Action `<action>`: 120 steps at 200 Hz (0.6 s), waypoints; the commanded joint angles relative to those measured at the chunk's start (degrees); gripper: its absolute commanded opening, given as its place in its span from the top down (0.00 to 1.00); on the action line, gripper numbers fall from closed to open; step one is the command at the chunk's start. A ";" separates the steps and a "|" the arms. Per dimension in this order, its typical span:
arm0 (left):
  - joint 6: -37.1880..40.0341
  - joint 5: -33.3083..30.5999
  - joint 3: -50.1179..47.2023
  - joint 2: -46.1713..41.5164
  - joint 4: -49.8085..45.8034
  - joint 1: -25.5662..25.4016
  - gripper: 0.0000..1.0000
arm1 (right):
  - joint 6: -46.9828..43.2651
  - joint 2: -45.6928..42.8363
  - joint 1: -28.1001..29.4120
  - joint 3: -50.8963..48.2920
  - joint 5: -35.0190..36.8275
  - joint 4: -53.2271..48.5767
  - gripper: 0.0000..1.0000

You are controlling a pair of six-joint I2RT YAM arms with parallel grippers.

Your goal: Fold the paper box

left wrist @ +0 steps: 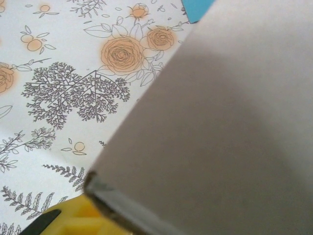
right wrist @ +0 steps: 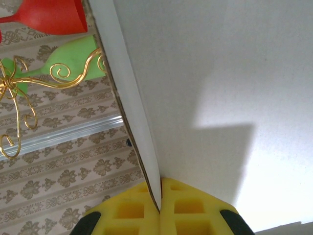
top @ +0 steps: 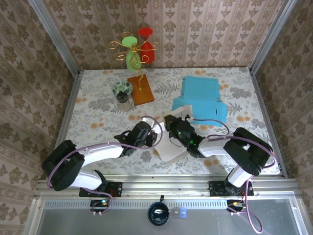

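Judged the white paper box [top: 171, 151], tilted between the arms near the front of the bench [top: 93, 110], light, thin and easily creased, best taken by panel edges beside folds; found right claw [right wrist: 160, 196] pinching one edge, could not tell left claw [top: 154, 138] state.

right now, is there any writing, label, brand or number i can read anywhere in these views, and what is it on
None: no readable text in any view.
white paper box: blank panels, no print.
blue cardboard: plain, no label.
tablecloth: flowers and leaves only, no words.
dark cup at the near rail: too small to tell any marking.
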 commanded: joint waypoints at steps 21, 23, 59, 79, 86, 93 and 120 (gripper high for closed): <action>-6.82 -6.84 2.57 2.03 0.48 0.07 0.72 | 3.55 1.94 2.10 0.21 1.17 -4.00 1.00; -7.05 -7.04 2.52 2.00 0.48 0.08 0.72 | 3.61 1.93 2.10 0.20 1.23 -4.00 1.00; -10.35 -11.25 2.92 3.07 0.40 -0.66 0.75 | 5.12 2.35 2.63 0.81 2.10 -4.08 1.00; -11.30 -12.75 4.08 4.14 -0.16 -1.17 0.76 | 5.50 2.54 3.13 1.34 2.39 -4.43 1.00; -11.46 -13.31 4.52 4.53 -0.55 -1.45 0.76 | 5.51 2.59 3.31 1.43 2.66 -4.52 1.00; -11.49 -13.77 4.95 4.86 -0.70 -1.78 0.76 | 5.82 2.56 3.45 1.46 2.94 -4.75 1.00; -12.60 -16.54 6.47 5.85 -3.06 -3.01 0.76 | 6.52 2.36 4.02 1.52 3.75 -5.26 1.00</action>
